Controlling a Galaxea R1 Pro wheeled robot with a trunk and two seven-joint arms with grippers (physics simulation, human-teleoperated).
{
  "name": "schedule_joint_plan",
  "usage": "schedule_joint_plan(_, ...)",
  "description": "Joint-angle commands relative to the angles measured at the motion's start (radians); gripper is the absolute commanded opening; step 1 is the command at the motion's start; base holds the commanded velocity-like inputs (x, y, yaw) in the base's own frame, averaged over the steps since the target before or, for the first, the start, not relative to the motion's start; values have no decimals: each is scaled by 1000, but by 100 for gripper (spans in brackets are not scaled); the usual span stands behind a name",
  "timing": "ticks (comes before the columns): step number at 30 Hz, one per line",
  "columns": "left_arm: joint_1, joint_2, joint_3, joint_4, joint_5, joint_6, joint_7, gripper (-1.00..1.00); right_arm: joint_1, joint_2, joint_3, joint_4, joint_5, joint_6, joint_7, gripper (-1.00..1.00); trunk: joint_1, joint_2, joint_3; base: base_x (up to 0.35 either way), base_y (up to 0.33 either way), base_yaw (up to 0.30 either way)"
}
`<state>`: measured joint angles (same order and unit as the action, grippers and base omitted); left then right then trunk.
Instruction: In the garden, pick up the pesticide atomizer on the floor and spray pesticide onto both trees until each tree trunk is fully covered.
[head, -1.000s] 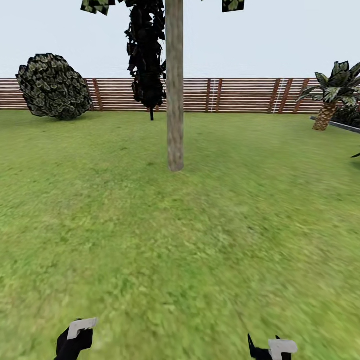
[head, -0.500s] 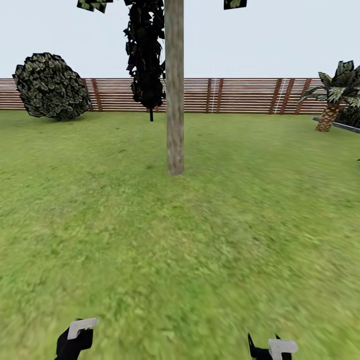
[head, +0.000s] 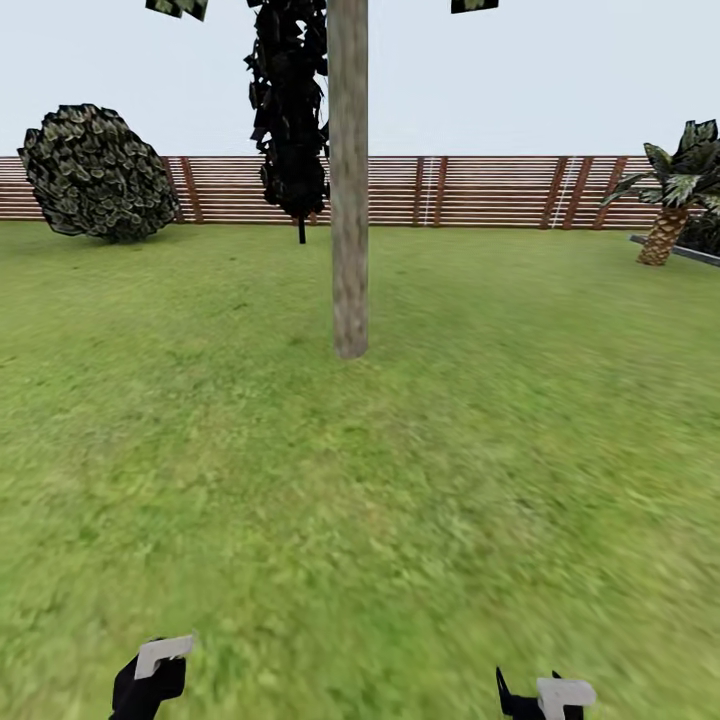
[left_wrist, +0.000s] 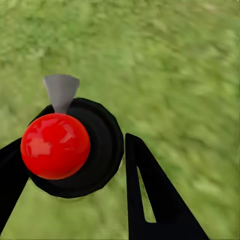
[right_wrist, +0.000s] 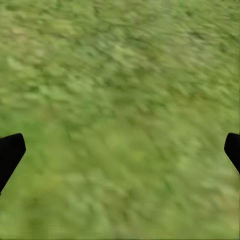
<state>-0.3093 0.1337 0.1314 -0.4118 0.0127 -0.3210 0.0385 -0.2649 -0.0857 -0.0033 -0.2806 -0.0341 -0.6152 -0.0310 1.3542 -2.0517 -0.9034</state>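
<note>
One tree stands straight ahead on the lawn, its thick grey-beige tree trunk (head: 349, 200) rising out of the top of the head view, several metres beyond my arms. In the left wrist view my left gripper (left_wrist: 72, 145) is shut on the pesticide atomizer (left_wrist: 75, 150), seen from above as a round black body with a glossy red ball and a grey nozzle, pressed between both black fingers (left_wrist: 155, 200). Low in the head view sit the left gripper (head: 150, 680) and the right gripper (head: 540, 697). The right gripper (right_wrist: 120, 150) is open over bare grass.
Grass lawn (head: 400, 480) stretches from me to the brown slat fence (head: 480, 190). A black-leaved tree (head: 292, 110) stands behind the trunk, a round bush (head: 95, 172) at the far left, and a short palm (head: 668, 200) with a dark ledge (head: 690, 255) at the far right.
The whole head view has crept forward toward the tree, whose base now sits lower and looks slightly larger. Both grippers hold the same pose.
</note>
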Motion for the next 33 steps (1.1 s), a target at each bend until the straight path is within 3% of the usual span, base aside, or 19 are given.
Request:
schedule_joint_plan(1,-1,0,0,1,1,-3,1,-100,-1,0,0,0,-3,-3,0,100,0,0,-1,339,0,0)
schedule_joint_plan(33,-1,1,0,0,1,-3,1,-100,-1,1,0,1,-4,-3,0,100,0,0,-1,338,0,0)
